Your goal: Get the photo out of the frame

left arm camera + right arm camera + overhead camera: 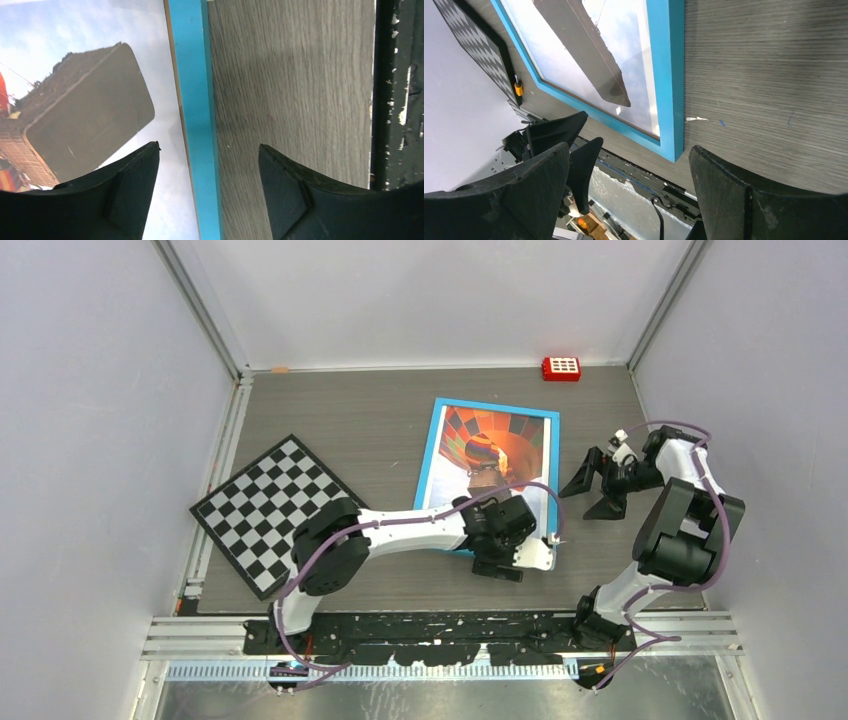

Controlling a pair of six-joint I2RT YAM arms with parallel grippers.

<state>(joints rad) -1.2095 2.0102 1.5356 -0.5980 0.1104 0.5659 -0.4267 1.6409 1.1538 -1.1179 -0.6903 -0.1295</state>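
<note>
Item: frame (495,407), blue border, lying face-up on the worktop (350,420), with the balloon photo (490,450) inside it. Step in hand, by judgement: getting first hold of the frame. Left claw (209,150) released, straddling the near border, grasping nothing. Right claw (594,490) released, beside the frame's right edge, apart from it. Next move probably calls for turning the frame over to reach its back. Legible writing: none

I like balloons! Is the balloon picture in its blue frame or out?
In. The photo lies face up inside the frame, with the blue border showing along its edges.
</note>
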